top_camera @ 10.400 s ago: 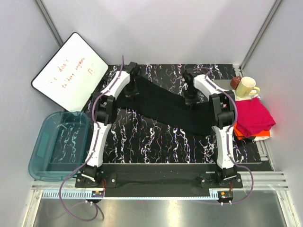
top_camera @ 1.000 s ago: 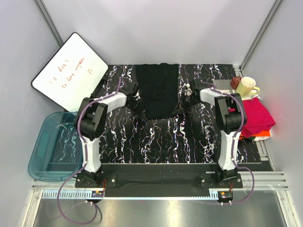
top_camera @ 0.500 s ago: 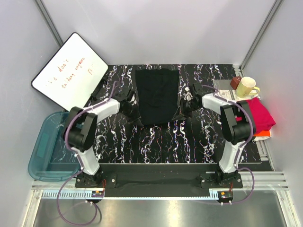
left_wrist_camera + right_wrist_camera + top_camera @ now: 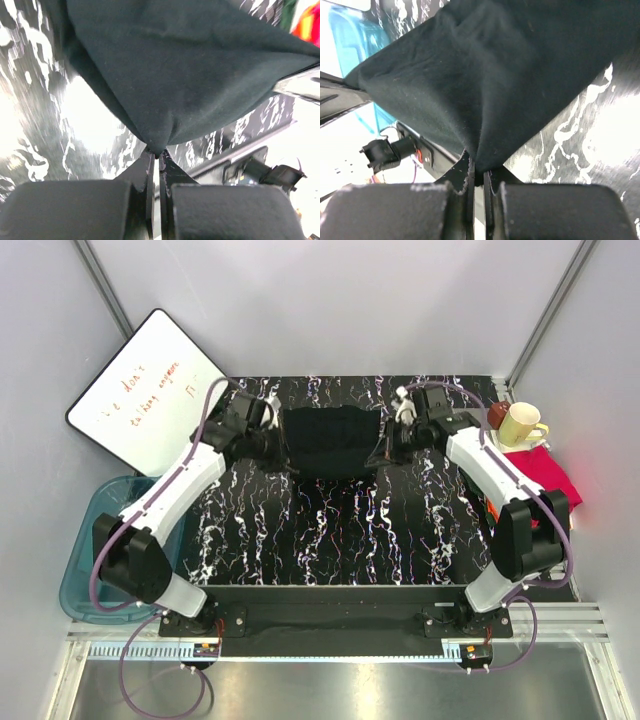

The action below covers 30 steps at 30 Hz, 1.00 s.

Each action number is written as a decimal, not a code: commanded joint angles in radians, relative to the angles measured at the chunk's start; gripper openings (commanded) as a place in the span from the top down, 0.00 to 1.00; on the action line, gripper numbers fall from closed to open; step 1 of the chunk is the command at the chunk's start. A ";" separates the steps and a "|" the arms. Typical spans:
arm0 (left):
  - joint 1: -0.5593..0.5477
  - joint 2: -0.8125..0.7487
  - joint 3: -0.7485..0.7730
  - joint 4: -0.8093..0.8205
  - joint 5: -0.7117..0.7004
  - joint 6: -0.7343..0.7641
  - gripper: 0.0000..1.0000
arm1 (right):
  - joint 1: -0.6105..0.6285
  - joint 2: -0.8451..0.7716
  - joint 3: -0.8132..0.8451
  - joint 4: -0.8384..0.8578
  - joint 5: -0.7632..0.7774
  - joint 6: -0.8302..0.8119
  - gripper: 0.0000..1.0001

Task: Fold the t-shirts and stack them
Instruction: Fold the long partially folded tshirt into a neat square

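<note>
The black t-shirt is held up by its near edge, partway through a fold, at the back middle of the table. My left gripper is shut on its left corner, and the cloth is pinched at the fingertips in the left wrist view. My right gripper is shut on its right corner, with the cloth bunched between the jaws in the right wrist view. The magenta-pink t-shirt lies folded at the right edge, mostly behind my right arm. The orange piece is mostly hidden.
A cream mug and a small brown object stand at the back right. A whiteboard leans at the back left. A blue plastic bin sits left of the table.
Both grippers carried the shirt's near edge toward the back of the table, partway through folding the long black shirt over. Both arms have stretched farther back.
</note>
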 commanded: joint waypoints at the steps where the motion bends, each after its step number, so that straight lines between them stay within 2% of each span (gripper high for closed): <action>1: 0.007 0.065 0.184 -0.034 -0.077 0.066 1.00 | -0.006 0.021 0.135 -0.028 0.078 -0.048 1.00; 7: 0.011 0.267 0.421 -0.032 -0.130 0.101 1.00 | -0.009 0.195 0.322 0.014 0.175 -0.108 1.00; 11: 0.024 0.420 0.556 -0.023 -0.134 0.098 1.00 | -0.014 0.338 0.451 0.052 0.198 -0.131 1.00; 15: 0.044 0.532 0.690 -0.014 -0.155 0.083 1.00 | -0.023 0.496 0.648 0.060 0.190 -0.157 0.99; 24: 0.122 0.697 0.817 0.005 -0.166 0.034 1.00 | -0.042 0.861 1.084 0.009 0.144 -0.115 0.96; 25: 0.128 0.707 0.826 0.008 -0.160 0.034 1.00 | -0.042 0.889 1.121 0.006 0.144 -0.106 0.94; 26: 0.134 0.719 0.853 0.011 -0.153 0.032 1.00 | -0.043 0.915 1.185 0.005 0.150 -0.097 0.86; 27: 0.145 0.751 0.870 0.008 -0.147 0.031 0.98 | -0.043 0.961 1.215 0.005 0.166 -0.083 0.82; 28: 0.151 0.766 0.887 0.008 -0.128 0.026 0.69 | -0.043 0.981 1.239 0.006 0.181 -0.073 0.75; 29: 0.157 0.785 0.924 0.011 -0.109 0.025 0.47 | -0.043 0.998 1.277 0.006 0.230 -0.057 0.55; 30: 0.168 0.814 0.939 0.006 -0.095 0.022 0.28 | -0.043 1.023 1.290 0.006 0.253 -0.025 0.45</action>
